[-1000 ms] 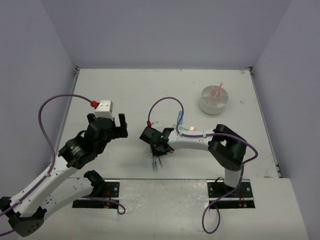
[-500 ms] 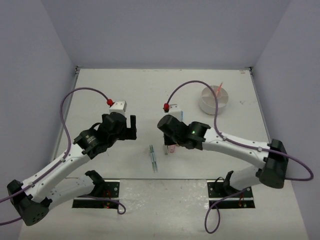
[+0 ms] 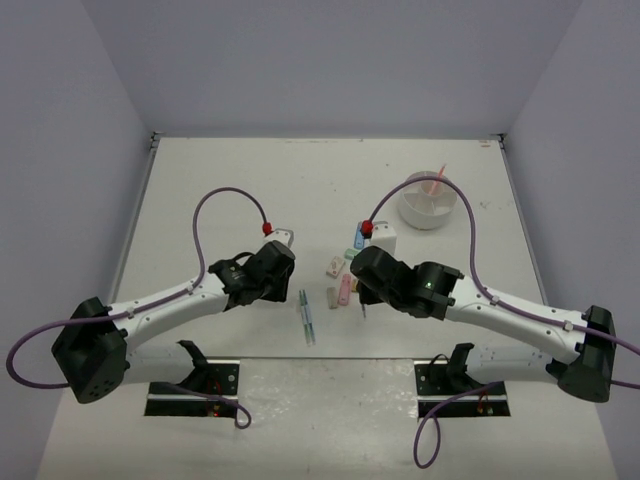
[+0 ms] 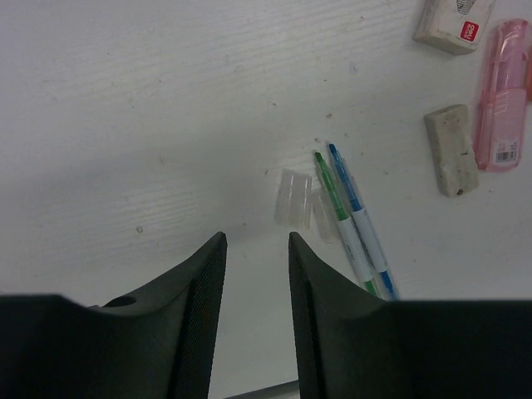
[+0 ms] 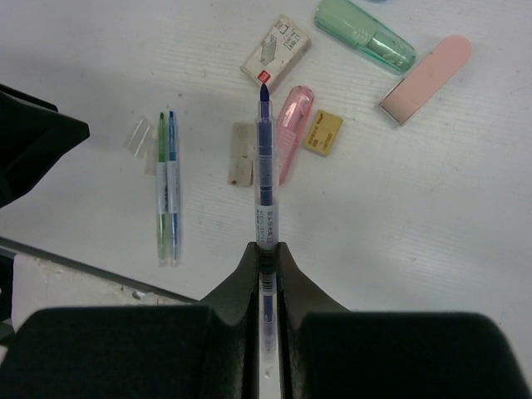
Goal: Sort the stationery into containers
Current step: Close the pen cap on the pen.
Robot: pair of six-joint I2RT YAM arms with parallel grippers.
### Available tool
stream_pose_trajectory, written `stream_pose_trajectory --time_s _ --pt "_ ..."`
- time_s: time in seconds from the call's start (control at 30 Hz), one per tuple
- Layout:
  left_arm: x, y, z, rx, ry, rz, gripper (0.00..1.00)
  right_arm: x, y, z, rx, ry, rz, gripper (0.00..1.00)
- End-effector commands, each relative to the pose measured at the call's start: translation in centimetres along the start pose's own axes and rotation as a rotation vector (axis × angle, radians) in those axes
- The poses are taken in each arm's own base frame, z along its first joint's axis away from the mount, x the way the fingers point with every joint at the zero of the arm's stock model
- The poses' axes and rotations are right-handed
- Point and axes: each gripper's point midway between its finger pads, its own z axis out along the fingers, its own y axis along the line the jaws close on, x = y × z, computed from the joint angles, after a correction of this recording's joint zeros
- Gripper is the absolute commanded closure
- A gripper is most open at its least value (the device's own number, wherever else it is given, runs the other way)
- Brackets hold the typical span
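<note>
One blue pen [image 5: 264,162], pinched in your right gripper [image 5: 265,249], hangs over the table [image 3: 250,180], well apart from the tub [image 3: 425,218]. Tub shows one red pen [image 3: 436,183]. Your left gripper [image 4: 256,243]: spread, empty, near two pens [image 4: 353,220] lying side by side. Erasers [image 4: 451,151] unsorted; most sorting likely remains.

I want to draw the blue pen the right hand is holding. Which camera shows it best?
The right wrist view: the blue pen sticks out of the shut right hand, close up, tip forward. The top view shows only a tiny sliver below that hand. The left wrist view does not show it.
</note>
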Motion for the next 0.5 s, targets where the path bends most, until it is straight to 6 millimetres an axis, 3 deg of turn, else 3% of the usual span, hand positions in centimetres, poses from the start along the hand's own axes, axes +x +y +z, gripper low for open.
stream_pose_trajectory --time_s 0.0,0.13,0.47 --pt "-1.2 -2.0 1.0 0.071 -0.044 -0.015 0.63 -0.4 0.3 -0.1 -0.025 -0.025 0.024 1.00" --pt "-0.6 -2.8 2.0 0.102 -0.020 -0.001 0.63 0.0 0.5 0.3 -0.032 -0.012 0.010 1.00" --pt "0.2 -2.2 3.0 0.066 0.003 0.016 0.70 0.6 0.4 0.6 -0.037 0.001 -0.007 1.00"
